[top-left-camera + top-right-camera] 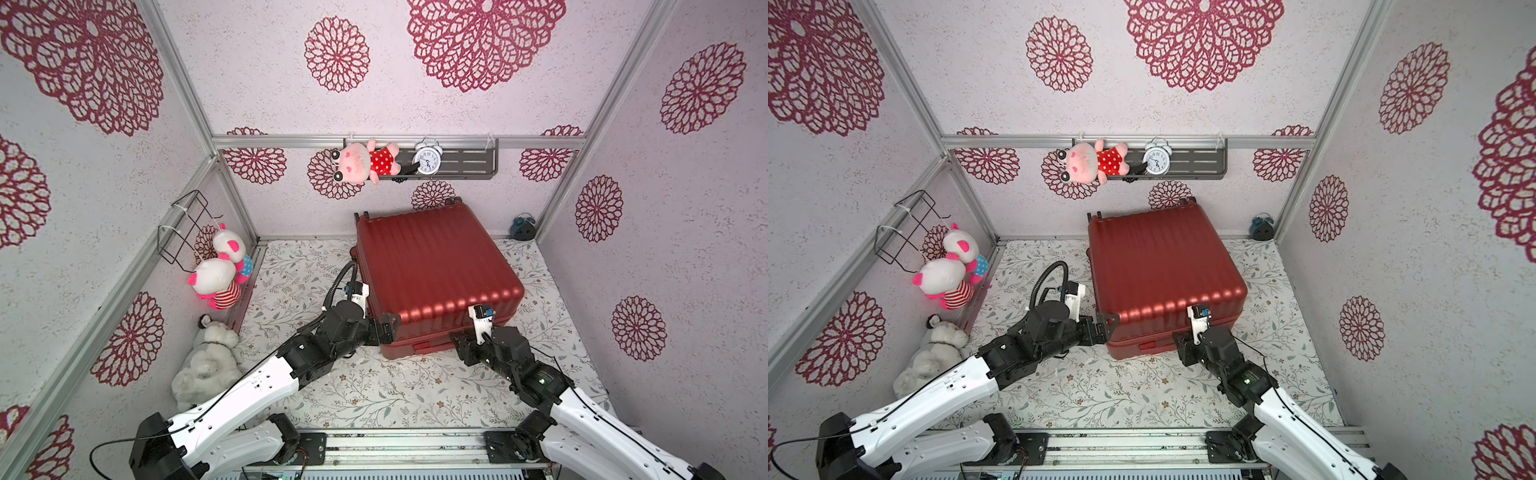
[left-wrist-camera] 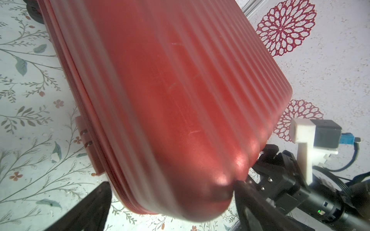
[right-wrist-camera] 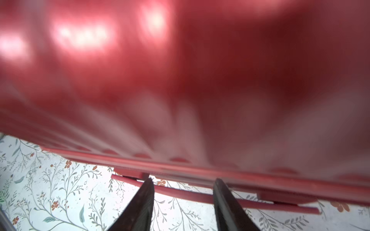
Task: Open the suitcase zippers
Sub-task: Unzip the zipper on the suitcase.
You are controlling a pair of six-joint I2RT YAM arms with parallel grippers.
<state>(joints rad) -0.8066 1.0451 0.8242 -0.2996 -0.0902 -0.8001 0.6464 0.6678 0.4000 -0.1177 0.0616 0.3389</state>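
With my left claw point(image 2: 172, 184) and right claw point(image 3: 183, 181) gaping empty at the glossy dark-red ribbed suitcase point(image 1: 436, 266), I might pinch its red bar handle point(image 3: 250, 201), missing the zipper track point(image 3: 130, 169).

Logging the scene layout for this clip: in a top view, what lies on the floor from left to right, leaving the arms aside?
White plush dog → red suitcase → dark blue alarm clock.
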